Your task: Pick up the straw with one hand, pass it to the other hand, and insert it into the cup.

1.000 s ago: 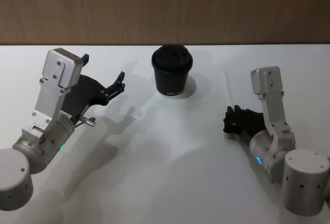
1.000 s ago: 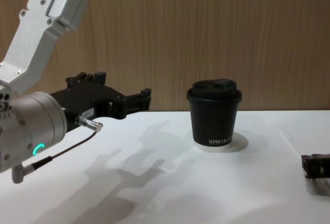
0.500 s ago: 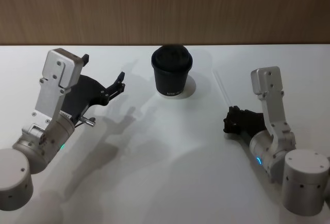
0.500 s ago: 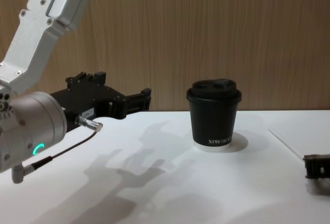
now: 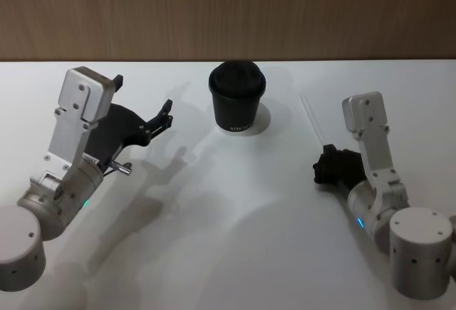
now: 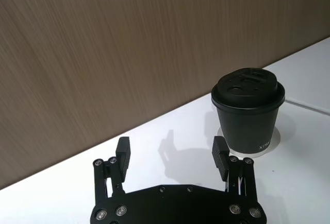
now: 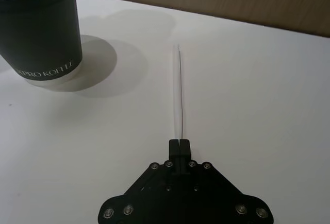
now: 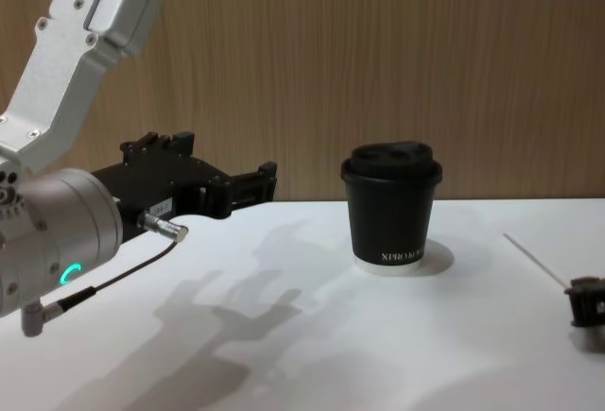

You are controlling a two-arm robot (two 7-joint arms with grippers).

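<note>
Straw (image 7: 180,92) pinched in right gripper (image 7: 179,141) jaws; left gripper (image 6: 171,148) jaws spread near cup (image 6: 248,112).

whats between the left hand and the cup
The stretch from the left hand to the cup is bare white table with the hand's shadow on it, as the head view shows.

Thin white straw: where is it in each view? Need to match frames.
Head: thin white straw right of the black lidded paper cup, running to the right gripper.
Chest: straw low at right edge, right of cup.
Left wrist: faint line beyond cup.
Right wrist: straw runs out from the shut right gripper.
Landmark: the cup.
</note>
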